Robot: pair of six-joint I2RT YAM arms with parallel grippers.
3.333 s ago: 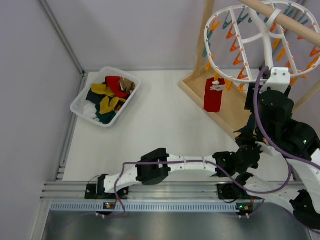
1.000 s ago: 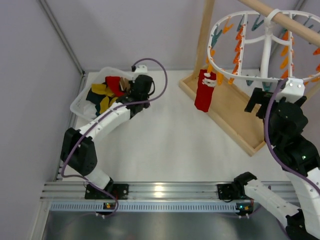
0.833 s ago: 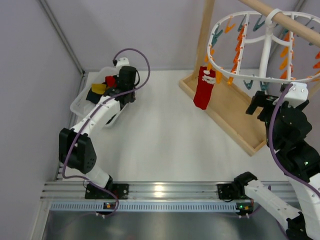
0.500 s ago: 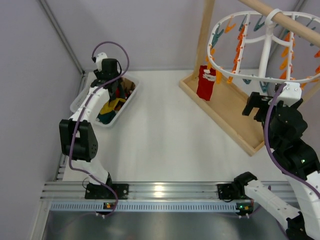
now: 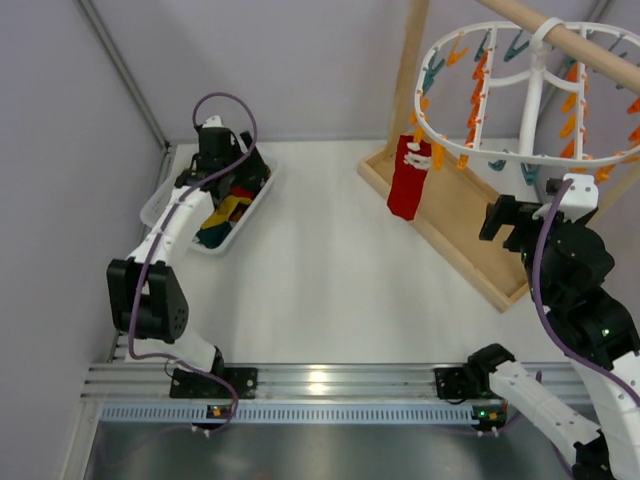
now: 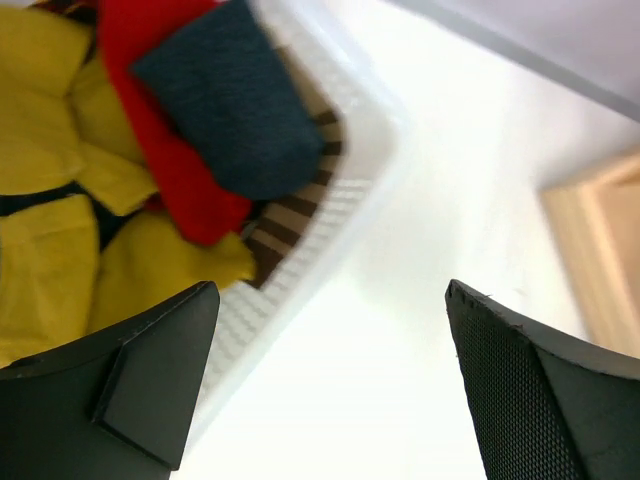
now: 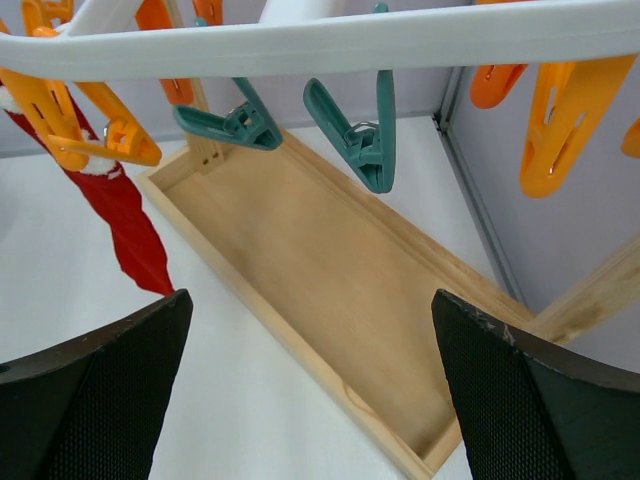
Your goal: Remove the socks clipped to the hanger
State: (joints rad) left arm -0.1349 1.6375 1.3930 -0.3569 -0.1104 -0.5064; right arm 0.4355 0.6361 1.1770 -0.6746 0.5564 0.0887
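left gripper jaws apart, empty, over basket of loose socks at 10 o'clock. right gripper apart, below hanger at 2 o'clock. red sock hangs from hanger's 9 o'clock rim, apparently clipped.

Left wrist cam is blurred: the basket rim and the socks ahead-left of the left gripper are soft. Basket runs off the top and left edges, and both fingers are cut by the bottom edge. Top cam: that arm's wrist covers the basket's far end and leaves a finger showing.

Right wrist cam: the hanger above the right gripper shows only a strip of rim, rest is off the top edge. Red sock ahead-left: upper end sits behind the orange clips, can't tell which one grips it. Wooden stand: near end runs behind the right finger and off the bottom edge.
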